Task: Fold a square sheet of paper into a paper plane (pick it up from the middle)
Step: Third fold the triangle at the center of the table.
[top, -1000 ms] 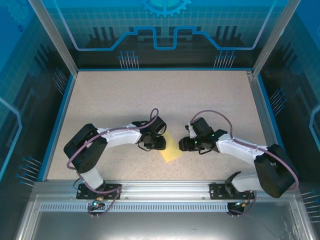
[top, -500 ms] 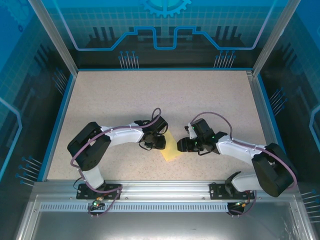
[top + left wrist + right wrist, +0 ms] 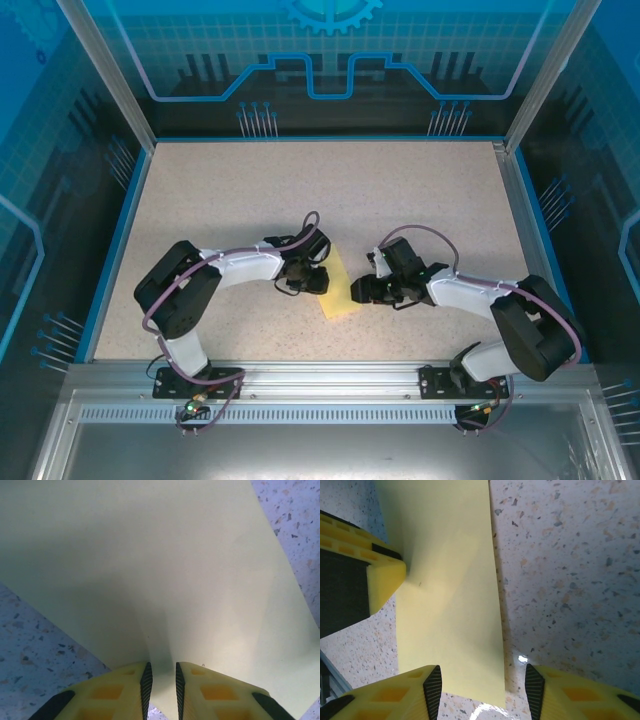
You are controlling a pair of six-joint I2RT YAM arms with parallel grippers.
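Note:
The square sheet of paper (image 3: 340,297) is pale yellow and lies on the speckled table between the two arms. In the left wrist view the sheet (image 3: 150,555) rises in a ridge that runs in between the narrow jaws of my left gripper (image 3: 161,669), which is still partly open. My left gripper (image 3: 311,283) sits at the sheet's left side. My right gripper (image 3: 358,291) is at its right edge, open. In the right wrist view the right gripper (image 3: 482,671) straddles the sheet's (image 3: 445,585) near edge, one pad over paper and the other over bare table. A yellow finger of the left gripper (image 3: 382,582) rests on the sheet.
The speckled table (image 3: 300,190) is bounded by a blue rim and metal frame posts (image 3: 105,70). Open surface lies beyond the grippers toward the back wall. The aluminium rail (image 3: 330,375) with the arm bases runs along the near edge.
The right gripper has slid left up to the sheet's edge and opened slightly wider. The left arm has shifted a little, and its jaws have narrowed on the paper.

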